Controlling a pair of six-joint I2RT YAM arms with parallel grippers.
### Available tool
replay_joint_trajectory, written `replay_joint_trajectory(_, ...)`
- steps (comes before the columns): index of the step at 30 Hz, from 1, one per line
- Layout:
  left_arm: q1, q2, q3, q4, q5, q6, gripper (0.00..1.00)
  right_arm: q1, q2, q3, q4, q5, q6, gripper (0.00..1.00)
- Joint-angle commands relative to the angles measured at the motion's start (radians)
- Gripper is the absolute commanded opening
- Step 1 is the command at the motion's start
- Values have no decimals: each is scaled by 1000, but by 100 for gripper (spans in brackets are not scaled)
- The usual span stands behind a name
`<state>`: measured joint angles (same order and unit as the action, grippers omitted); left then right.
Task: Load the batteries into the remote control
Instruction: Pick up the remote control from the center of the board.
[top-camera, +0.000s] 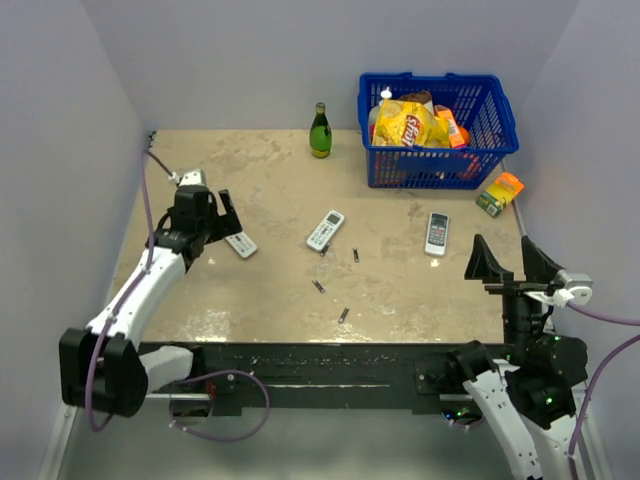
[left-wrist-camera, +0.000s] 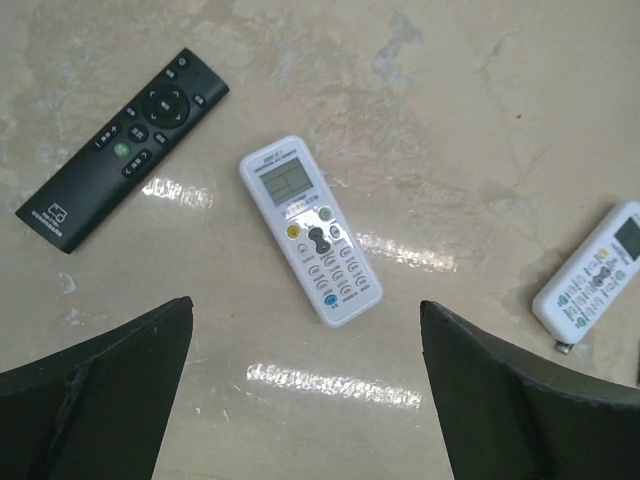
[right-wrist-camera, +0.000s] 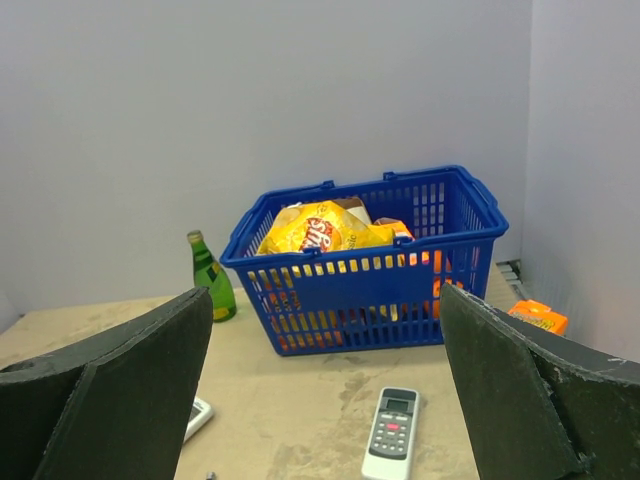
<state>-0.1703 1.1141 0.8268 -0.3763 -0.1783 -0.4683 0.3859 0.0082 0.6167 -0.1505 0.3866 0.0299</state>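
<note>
Batteries lie loose on the tabletop, so I think none are loaded yet. The remote control lies face up under my left hand, which is wide open and empty. My right hand is open too, far off.

Even, soft light; glare streaks on the glossy table; all views sharp.

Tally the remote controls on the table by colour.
White remotes: 3
Black remote: 1
Total: 4
</note>
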Motion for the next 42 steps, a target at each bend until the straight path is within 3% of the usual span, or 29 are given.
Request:
replay_joint_trajectory(1, 2, 139, 104, -39, -36, -50, 100, 13, -28, -6, 9, -26, 15, 98)
replay_joint_trajectory(14, -12, 674, 396, -107, -170, -167, 100, 70, -30, -6, 6, -5, 15, 98)
replay_joint_trajectory(28, -21, 802, 390, -82, -234, -305, 95, 96, -30, -2, 3, 11, 15, 98)
replay_joint_trajectory(31, -28, 803, 390, -85, -228, -303, 85, 97, -30, 0, 3, 8, 18, 98)
replay_joint_trajectory(37, -40, 756, 354, -78, -208, -303, 51, 96, -28, 8, -8, -8, 21, 98)
replay_joint_trajectory(38, -40, 733, 350, -72, -204, -302, 41, 97, -28, 8, -6, -15, 21, 98)
replay_joint_trajectory(42, -41, 655, 304, -36, -153, -280, 28, 97, -27, -14, 31, -75, 21, 98)
